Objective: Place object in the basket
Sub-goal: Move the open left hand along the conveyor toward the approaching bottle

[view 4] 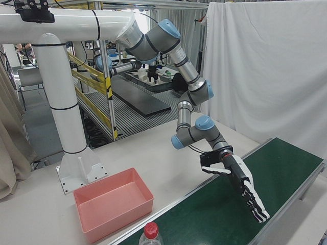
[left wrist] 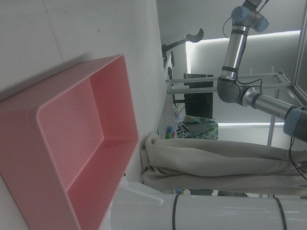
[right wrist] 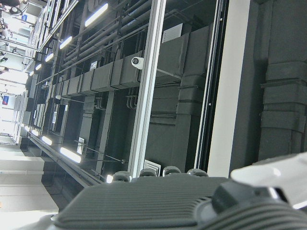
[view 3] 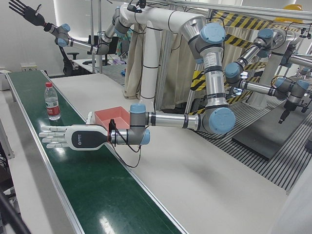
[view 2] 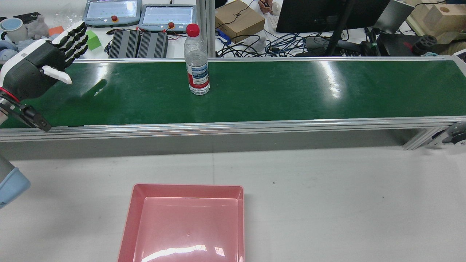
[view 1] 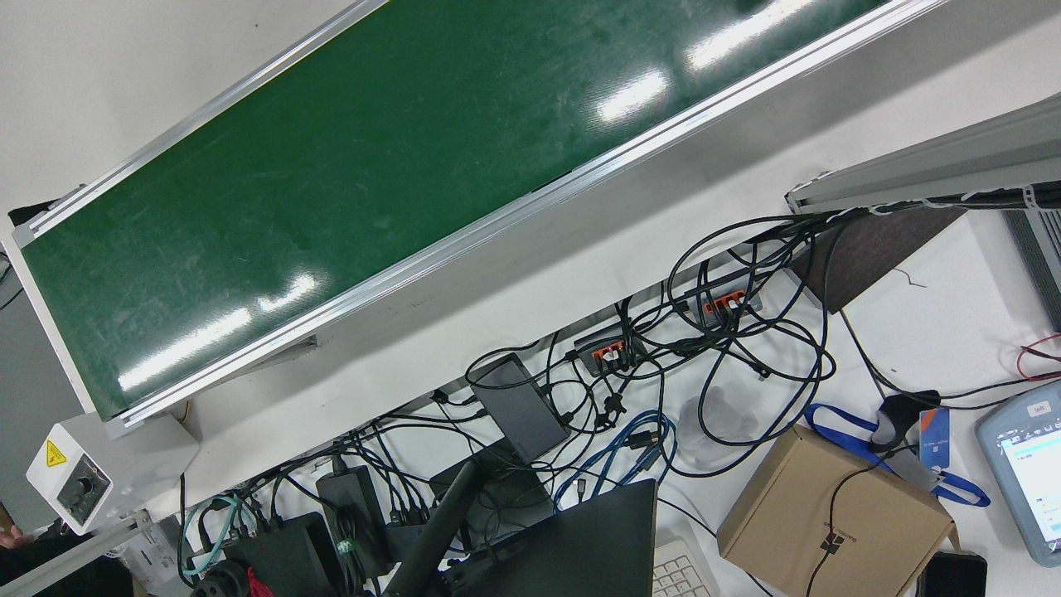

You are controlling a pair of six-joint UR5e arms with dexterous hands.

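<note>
A clear water bottle [view 2: 197, 69] with a red cap stands upright on the green conveyor belt [view 2: 291, 91], left of its middle. My left hand [view 2: 40, 69] hovers open over the belt's left end, fingers stretched flat, well apart from the bottle [view 3: 51, 102]. The left-front view shows the same hand [view 3: 73, 138] level above the belt. The pink basket [view 2: 187, 186] sits on the white table nearer the robot, and nothing is seen inside it. My right hand [view 3: 23, 10] is raised high with its fingers spread, holding nothing.
Behind the belt lie teach pendants [view 2: 167, 16], a cardboard box [view 2: 240, 20], a monitor [view 2: 327, 14] and tangled cables [view 1: 704, 365]. The white pedestal [view 4: 76, 173] stands behind the basket [view 4: 122, 212]. Aluminium rails [view 2: 233, 125] edge the belt.
</note>
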